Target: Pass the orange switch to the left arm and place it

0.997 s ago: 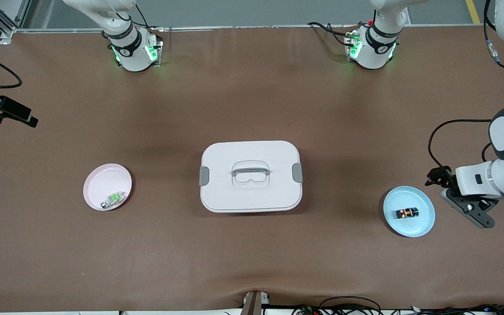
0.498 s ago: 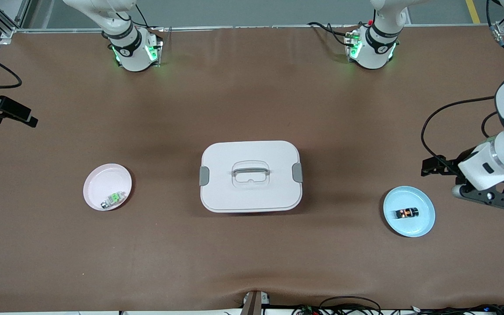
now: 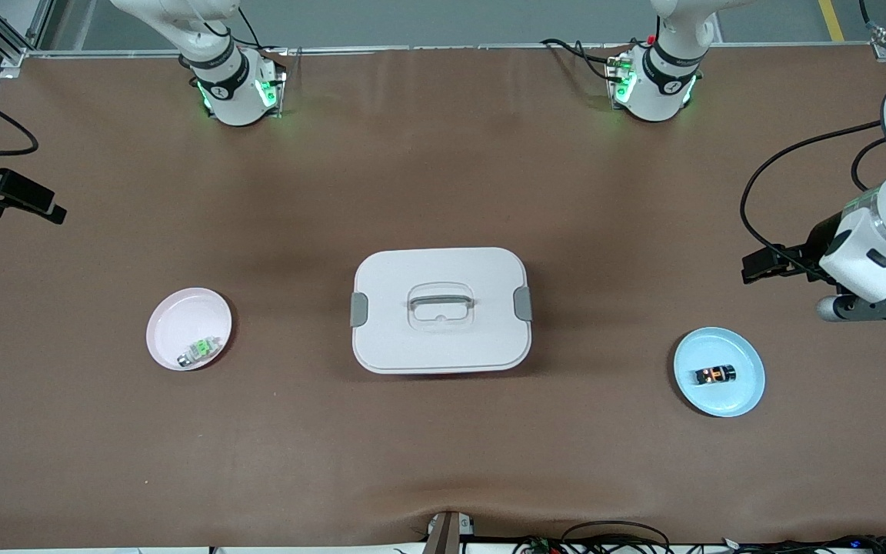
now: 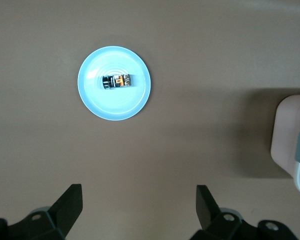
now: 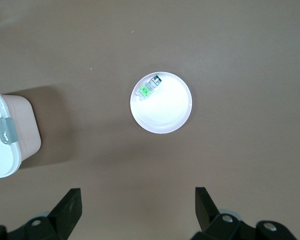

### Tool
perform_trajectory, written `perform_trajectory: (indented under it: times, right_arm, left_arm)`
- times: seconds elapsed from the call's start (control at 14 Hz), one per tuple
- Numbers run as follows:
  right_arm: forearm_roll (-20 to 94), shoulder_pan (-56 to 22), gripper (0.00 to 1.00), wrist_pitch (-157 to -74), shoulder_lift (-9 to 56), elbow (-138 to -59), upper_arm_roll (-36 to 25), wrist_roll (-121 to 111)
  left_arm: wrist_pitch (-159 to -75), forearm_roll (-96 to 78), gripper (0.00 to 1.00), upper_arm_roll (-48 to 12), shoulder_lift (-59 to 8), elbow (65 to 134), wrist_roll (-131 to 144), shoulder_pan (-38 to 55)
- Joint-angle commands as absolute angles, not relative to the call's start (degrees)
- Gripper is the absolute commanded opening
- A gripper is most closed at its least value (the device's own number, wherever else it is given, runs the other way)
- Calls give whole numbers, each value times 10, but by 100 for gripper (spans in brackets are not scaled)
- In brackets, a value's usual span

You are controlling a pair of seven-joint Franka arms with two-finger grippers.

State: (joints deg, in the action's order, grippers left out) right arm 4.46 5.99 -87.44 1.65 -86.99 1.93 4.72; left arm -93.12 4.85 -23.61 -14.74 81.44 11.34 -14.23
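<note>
The orange switch (image 3: 714, 375), a stubby black part with an orange centre, lies on its side in a small blue plate (image 3: 744, 394) at the left arm's end of the table. The left wrist view looks down on the orange switch (image 4: 117, 81) and the blue plate (image 4: 115, 106). My left gripper (image 3: 874, 306) hangs over bare table beside that plate; my left gripper (image 4: 138, 192) is open and empty. The white box (image 3: 481, 338) stands mid-table. My right gripper (image 5: 137, 197) is open and empty, high over the table by a pink plate (image 5: 165, 112).
The pink plate (image 3: 181, 315) at the right arm's end holds a small green-and-white part (image 3: 201, 350). The box edge (image 4: 295, 145) shows in the left wrist view, and the box (image 5: 5, 150) in the right wrist view. Cables lie along the table's front edge.
My left arm's hand has swung away from the blue plate toward the robots' bases and turned. The switch, plates and box have not moved.
</note>
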Motion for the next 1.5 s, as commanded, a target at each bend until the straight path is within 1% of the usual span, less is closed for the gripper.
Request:
perform_trajectory:
  times: [0.0, 0.07, 0.14, 0.28, 0.57, 0.64, 0.78, 0.93, 1.0, 1.14, 1.42]
  right_arm:
    - [43, 61, 100, -876, 1, -884, 25, 52]
    - [43, 58, 100, -877, 1, -884, 25, 52]
    - [43, 53, 100, -877, 1, -884, 23, 53]
    - [41, 40, 100, -877, 1, -884, 20, 53]
    - [40, 34, 100, -876, 1, -884, 18, 52]
    - [40, 33, 100, -876, 1, -884, 18, 52]
    - [40, 31, 100, -875, 1, -884, 18, 52]
    - [35, 28, 100, -875, 1, -884, 17, 52]
    - [29, 22, 100, -875, 1, -884, 12, 52]
    - [28, 6, 100, -873, 1, -884, -5, 52]
    - [28, 7, 100, -872, -1, -884, -7, 52]
  left_arm:
    - [-924, 49, 100, -231, -121, 826, 121, -134]
    - [-920, 49, 100, -222, -106, 830, 119, -131]
    - [-920, 49, 100, -200, -99, 833, 119, -114]
    - [-916, 44, 100, -139, -82, 838, 114, -76]
    - [-876, 43, 100, -69, -47, 838, 116, -7]
    - [-858, 43, 100, -63, -40, 838, 118, 1]
    - [-853, 49, 100, -59, -29, 838, 117, 15]
    - [-853, 47, 100, 5, -14, 845, 114, 71]
    - [-853, 47, 100, 24, -11, 846, 111, 90]
    - [-853, 46, 100, 30, 1, 855, 81, 95]
    - [-853, 46, 100, 36, 21, 876, 70, 103]
